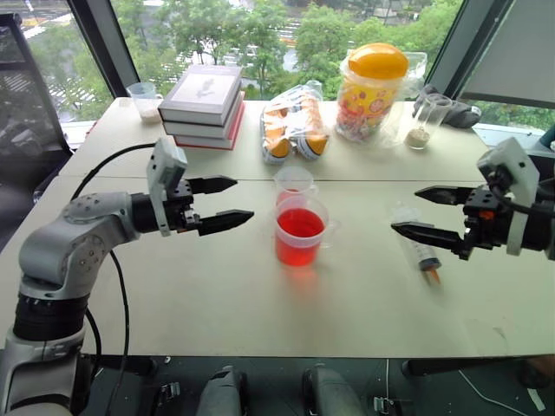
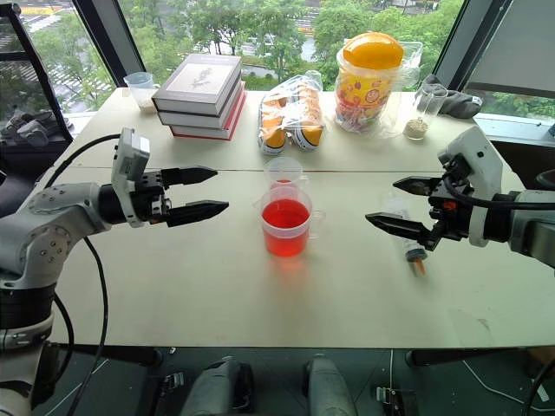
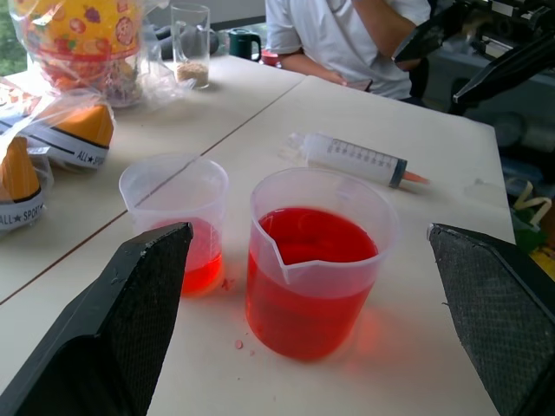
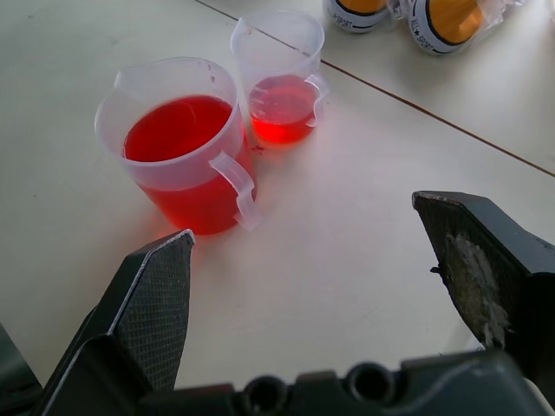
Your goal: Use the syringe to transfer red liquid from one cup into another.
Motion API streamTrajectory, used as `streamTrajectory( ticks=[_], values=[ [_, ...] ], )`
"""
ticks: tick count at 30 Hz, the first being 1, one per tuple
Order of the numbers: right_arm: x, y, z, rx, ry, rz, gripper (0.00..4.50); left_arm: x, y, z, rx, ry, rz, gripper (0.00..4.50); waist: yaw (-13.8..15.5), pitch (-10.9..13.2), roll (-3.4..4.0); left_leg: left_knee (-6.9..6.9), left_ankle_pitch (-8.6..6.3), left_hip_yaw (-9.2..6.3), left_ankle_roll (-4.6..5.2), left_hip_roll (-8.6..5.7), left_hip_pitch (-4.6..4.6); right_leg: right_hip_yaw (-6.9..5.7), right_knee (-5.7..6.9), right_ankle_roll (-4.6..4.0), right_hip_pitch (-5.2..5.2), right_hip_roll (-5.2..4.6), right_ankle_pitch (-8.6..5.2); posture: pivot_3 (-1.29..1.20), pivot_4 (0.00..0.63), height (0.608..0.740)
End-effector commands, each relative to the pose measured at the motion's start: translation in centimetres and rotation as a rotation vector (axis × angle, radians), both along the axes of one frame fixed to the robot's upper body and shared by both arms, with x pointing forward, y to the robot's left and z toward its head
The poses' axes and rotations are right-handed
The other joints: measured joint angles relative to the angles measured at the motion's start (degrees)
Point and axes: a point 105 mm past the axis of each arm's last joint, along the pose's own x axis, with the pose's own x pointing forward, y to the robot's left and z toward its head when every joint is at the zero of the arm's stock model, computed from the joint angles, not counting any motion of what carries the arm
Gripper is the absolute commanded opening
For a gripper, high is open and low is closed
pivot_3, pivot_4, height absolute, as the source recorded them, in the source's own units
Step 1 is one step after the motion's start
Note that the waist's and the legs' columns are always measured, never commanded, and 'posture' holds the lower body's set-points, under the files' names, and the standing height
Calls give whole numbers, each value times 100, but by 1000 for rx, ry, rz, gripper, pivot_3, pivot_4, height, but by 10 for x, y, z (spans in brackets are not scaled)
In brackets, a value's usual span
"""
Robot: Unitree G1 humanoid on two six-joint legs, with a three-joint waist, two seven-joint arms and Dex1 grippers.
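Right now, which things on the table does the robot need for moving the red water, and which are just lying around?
Needed:
syringe
big cup of red liquid
small cup

Just lying around:
stacked books
bagged shoes
sweets jar
glass of grains
cup with white powder

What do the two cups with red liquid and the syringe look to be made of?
Large cup and small cup: probably clear, slightly frosted plastic; thin walls, a moulded handle and spout, liquid showing through. Syringe: likely clear glossy plastic, given its see-through barrel with printed scale marks and orange tip.
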Motion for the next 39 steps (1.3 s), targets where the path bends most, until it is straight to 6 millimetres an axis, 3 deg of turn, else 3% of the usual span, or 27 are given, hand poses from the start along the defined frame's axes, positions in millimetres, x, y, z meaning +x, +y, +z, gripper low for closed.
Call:
streamTrajectory(
  ticks=[1,30,35,39],
  values=[
    [-6,-1,12,-23,-51,-1,4449,-1,-5,11,-13,-47,-33,4500,1,0,0,0,0,0,0,0,0,0,0,0,0,0,0,0,150,740],
    [-4,-9,9,-39,-58,-40,4449,0,-10,15,-8,-62,-52,4500,0,0,-1,0,0,0,0,0,0,0,0,0,1,0,0,0,150,740],
    [0,-15,9,-60,-65,-72,4449,0,-11,15,-9,-61,-57,4500,-1,0,0,0,0,0,0,0,0,0,0,0,1,0,0,0,150,740],
    [17,-32,6,-88,-50,-185,4449,1,-14,15,-14,-76,-63,4500,-5,0,0,2,0,1,0,0,1,1,0,0,1,0,0,0,150,740]
  ],
)
